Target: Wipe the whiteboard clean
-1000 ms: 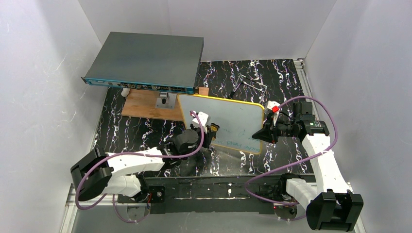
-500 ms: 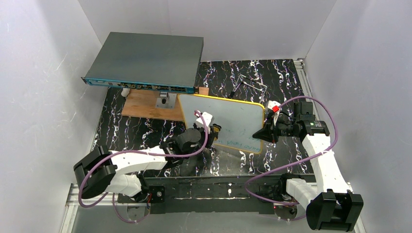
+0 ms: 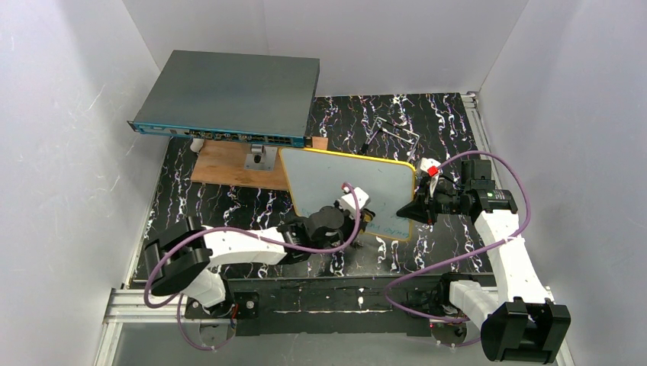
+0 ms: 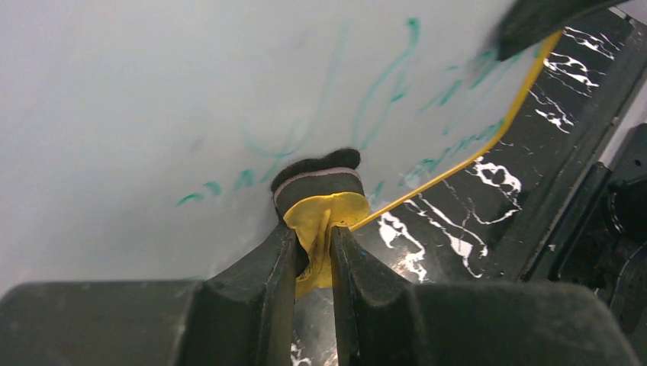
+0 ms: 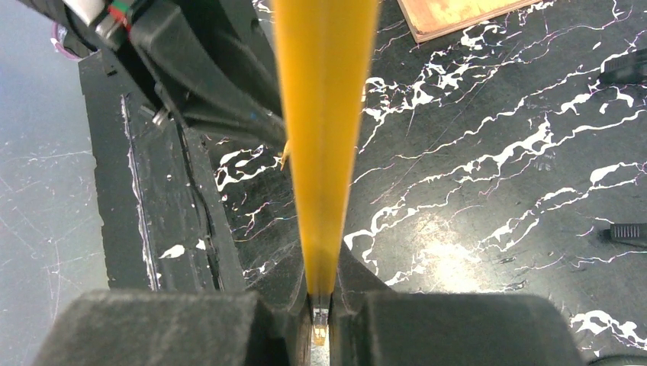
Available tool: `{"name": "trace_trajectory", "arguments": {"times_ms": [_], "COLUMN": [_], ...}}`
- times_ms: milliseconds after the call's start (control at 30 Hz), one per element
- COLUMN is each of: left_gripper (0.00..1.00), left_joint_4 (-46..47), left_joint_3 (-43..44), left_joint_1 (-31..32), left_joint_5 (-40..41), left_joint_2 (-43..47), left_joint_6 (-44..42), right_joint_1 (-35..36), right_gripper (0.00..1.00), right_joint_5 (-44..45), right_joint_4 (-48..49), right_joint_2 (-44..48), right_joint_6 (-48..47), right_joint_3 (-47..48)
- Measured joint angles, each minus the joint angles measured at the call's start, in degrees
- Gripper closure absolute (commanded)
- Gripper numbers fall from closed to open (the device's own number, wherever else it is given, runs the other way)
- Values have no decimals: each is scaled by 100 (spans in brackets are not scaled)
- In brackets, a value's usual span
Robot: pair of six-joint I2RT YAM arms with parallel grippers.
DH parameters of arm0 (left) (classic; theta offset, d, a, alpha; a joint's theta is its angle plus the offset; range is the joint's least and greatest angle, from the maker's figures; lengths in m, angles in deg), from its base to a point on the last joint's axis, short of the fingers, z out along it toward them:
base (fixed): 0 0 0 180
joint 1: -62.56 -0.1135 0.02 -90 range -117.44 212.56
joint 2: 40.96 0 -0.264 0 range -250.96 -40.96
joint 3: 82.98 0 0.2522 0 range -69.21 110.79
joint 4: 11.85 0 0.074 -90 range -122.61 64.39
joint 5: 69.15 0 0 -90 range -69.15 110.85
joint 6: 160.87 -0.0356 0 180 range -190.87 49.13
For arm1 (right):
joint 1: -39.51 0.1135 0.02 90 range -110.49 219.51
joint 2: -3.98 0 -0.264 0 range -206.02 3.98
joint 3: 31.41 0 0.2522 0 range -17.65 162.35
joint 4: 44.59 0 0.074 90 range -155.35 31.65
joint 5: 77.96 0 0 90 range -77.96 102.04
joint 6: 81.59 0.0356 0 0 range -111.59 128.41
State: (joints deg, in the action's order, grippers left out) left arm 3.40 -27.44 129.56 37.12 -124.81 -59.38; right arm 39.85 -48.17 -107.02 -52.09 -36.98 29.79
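Note:
The whiteboard (image 3: pixel 336 179), white with a yellow-orange frame, is held tilted above the black marbled table. My right gripper (image 3: pixel 410 210) is shut on its right edge; the frame (image 5: pixel 324 114) runs edge-on between the jaws. My left gripper (image 3: pixel 365 219) is shut on a small eraser (image 4: pixel 320 194) with a yellow back and a black felt face, pressed against the board's lower right part. Green handwriting (image 4: pixel 381 91) shows around and right of the eraser, near the board's yellow rim (image 4: pixel 488 141).
A large dark-grey flat box (image 3: pixel 229 95) sits at the back left, partly over a brown wooden board (image 3: pixel 229 164). A thin metal stand (image 3: pixel 393 130) lies behind the whiteboard. White walls close in on both sides.
My left gripper has slid the eraser to the right along the board's lower part, and the left arm has stretched out. The right gripper and the board have held still.

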Motion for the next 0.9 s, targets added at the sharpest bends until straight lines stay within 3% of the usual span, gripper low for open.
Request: {"name": "trace_trajectory", "arguments": {"times_ms": [333,633,900], "left_gripper": [100,100,100], "left_joint_4": [20,186,203], "left_joint_3": [122,-673,-1266], "left_joint_1": [177,98,-358], "left_joint_5": [15,551,734], "left_joint_2": [-122,839,1733], "left_joint_6": [-142,-7,579], "right_joint_1": [7,90,96], "right_gripper": [99,99,99], "right_joint_5": [-11,-63,-109], "right_joint_4": [-11,-166,-234], "right_joint_2": [9,17,20], "right_joint_6": [-4,4,9], "right_joint_3": [0,-17,-37]}}
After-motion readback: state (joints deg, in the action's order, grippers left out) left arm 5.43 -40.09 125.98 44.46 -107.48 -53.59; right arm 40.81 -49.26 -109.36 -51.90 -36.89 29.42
